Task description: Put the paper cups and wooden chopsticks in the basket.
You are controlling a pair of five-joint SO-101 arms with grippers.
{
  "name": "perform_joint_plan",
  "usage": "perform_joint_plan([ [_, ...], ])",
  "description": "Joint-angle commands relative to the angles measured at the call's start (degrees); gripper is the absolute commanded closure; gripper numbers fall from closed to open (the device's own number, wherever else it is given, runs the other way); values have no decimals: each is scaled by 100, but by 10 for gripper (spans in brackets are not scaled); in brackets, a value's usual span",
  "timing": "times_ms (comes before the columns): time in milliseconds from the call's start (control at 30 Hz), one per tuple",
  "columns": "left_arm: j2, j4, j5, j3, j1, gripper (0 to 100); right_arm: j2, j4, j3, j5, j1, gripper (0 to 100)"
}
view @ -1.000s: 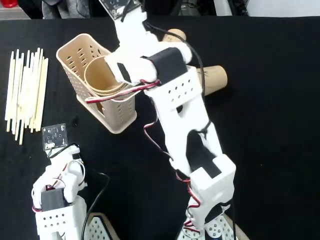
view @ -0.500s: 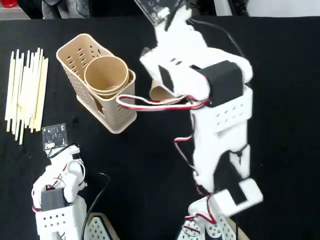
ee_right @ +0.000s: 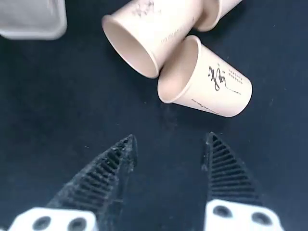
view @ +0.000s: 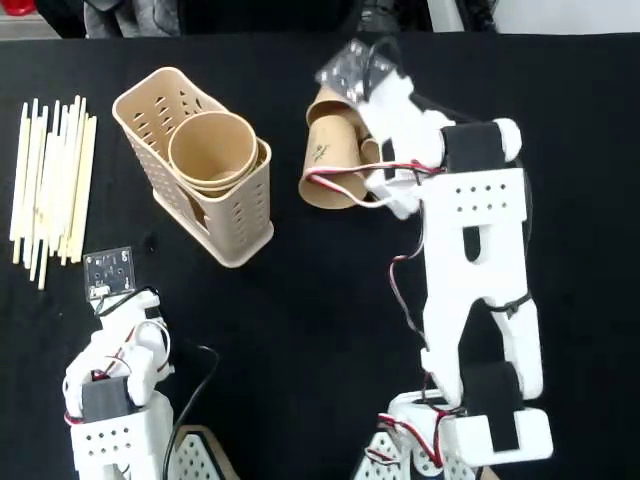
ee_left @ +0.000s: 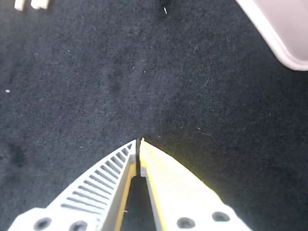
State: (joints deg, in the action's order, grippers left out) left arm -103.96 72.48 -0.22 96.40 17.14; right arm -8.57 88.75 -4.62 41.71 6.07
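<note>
My right hand (ee_right: 170, 139), spread wide, hangs over three paper cups (ee_right: 144, 33) lying on their sides on the black counter (ee_right: 57, 120), mouths toward my arm, right of the basket (view: 235, 225). My left hand (ee_left: 139, 142) is closed. The chopsticks (view: 50, 180) lie front-to-back, far left.

The right tool (ee_right: 170, 138) is spread wide; the left tool (ee_left: 139, 142) is closed.
</note>
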Motion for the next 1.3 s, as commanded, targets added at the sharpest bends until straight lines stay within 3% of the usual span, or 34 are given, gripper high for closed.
perform_joint_plan([
  [0, -9, 26, 44, 92, -57, 970, -207, -1055, 769, 237, -299, 769],
  [300, -9, 26, 44, 92, -57, 970, -207, -3138, 2352, 211, -193, 769],
  [700, -9, 26, 44, 92, -57, 970, -180, -4475, 3099, 202, -193, 769],
  [1033, -9, 26, 44, 92, -57, 970, 1095, -5530, 2932, 202, -598, 777],
  [1267, -9, 26, 44, 92, -57, 970, 1007, -5538, 2809, 229, -800, 946],
])
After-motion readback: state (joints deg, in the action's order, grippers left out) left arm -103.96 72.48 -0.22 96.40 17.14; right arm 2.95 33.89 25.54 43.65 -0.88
